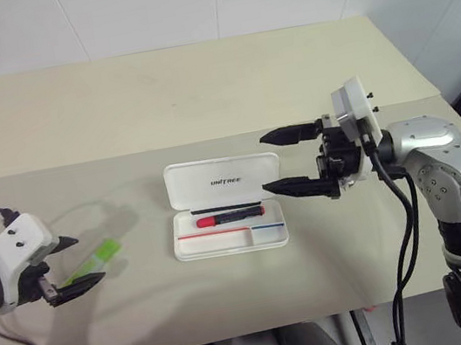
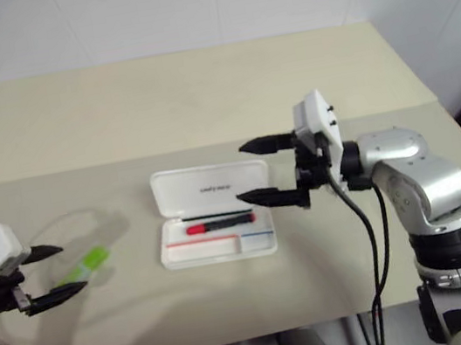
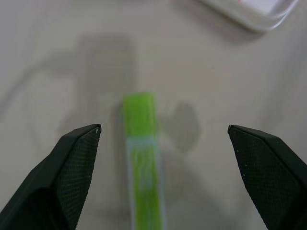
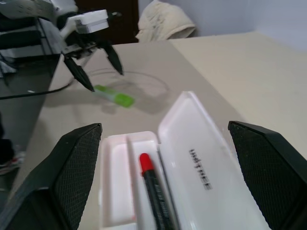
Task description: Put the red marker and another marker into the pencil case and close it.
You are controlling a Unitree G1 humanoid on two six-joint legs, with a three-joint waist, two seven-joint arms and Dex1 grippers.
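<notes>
Both jaws stand wide apart and grasp nothing. On the tan table (image 1: 200, 98) the pencil case (image 1: 226, 205) lies open near the middle, its lid folded back toward 12 o'clock with the small dark logo facing up. The red marker (image 1: 231, 217) lies inside the tray, along its far edge next to the hinge, red end pointing to 9 o'clock. A thin red-and-blue stripe runs across the tray floor just nearer than the marker. The lime-green highlighter (image 1: 93, 261) lies on the table at 9 o'clock from the case, well apart from it. The left gripper (image 1: 62, 268) hovers over the near end of the highlighter, one finger on each side. The right gripper (image 1: 292, 160) hangs above the table at 3 o'clock from the case, fingers pointing toward the case.
</notes>
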